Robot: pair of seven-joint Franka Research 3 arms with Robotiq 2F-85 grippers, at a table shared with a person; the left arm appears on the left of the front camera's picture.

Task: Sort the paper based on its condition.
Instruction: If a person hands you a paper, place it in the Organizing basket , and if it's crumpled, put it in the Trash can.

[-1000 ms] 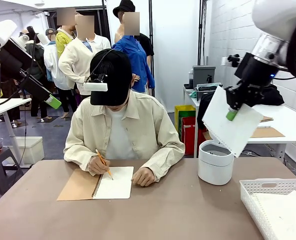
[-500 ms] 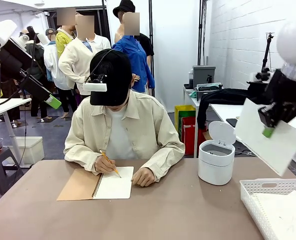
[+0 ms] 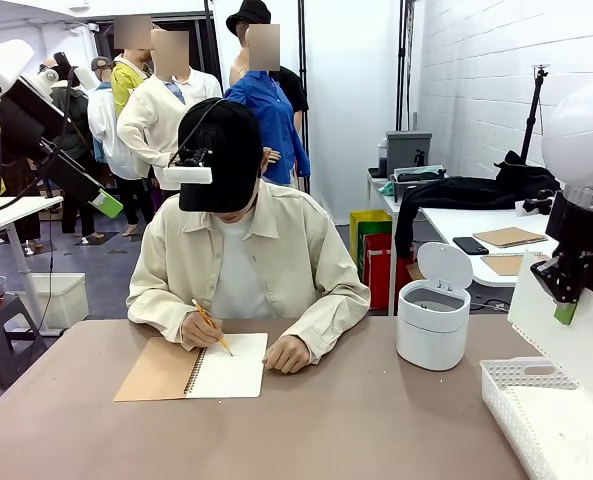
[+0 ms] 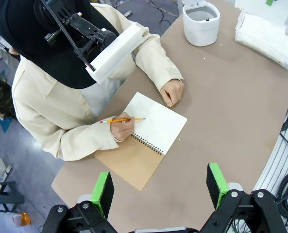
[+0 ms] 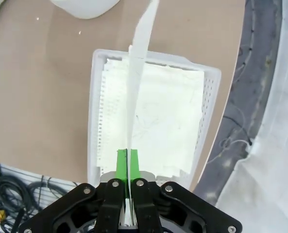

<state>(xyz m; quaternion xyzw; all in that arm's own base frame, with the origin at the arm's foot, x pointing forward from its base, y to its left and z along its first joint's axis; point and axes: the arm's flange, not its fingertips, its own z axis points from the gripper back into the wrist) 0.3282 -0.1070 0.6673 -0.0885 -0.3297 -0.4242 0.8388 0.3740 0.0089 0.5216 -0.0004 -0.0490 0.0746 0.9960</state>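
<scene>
My right gripper (image 3: 567, 311) is shut on the top edge of a white sheet of paper (image 3: 584, 345), which hangs just above the white lattice basket (image 3: 511, 378) at the table's right end. In the right wrist view the held sheet (image 5: 140, 58) runs edge-on from the green pads (image 5: 122, 164) over more sheets of paper (image 5: 158, 116) lying flat in the basket (image 5: 96, 102). My left gripper (image 4: 159, 187) is open and empty, high above the table's left side, and it also appears at the upper left of the front view (image 3: 98, 200).
A person sits at the far side and draws with a pencil (image 3: 209, 330) in an open spiral notebook (image 3: 231, 368). A small white bin (image 3: 431, 325) with its lid up stands left of the basket. Bare brown tabletop (image 3: 356, 420) lies between notebook and basket.
My right gripper has carried the sheet from above the white bin to the right and down, to just over the basket. The left arm has stayed still.
</scene>
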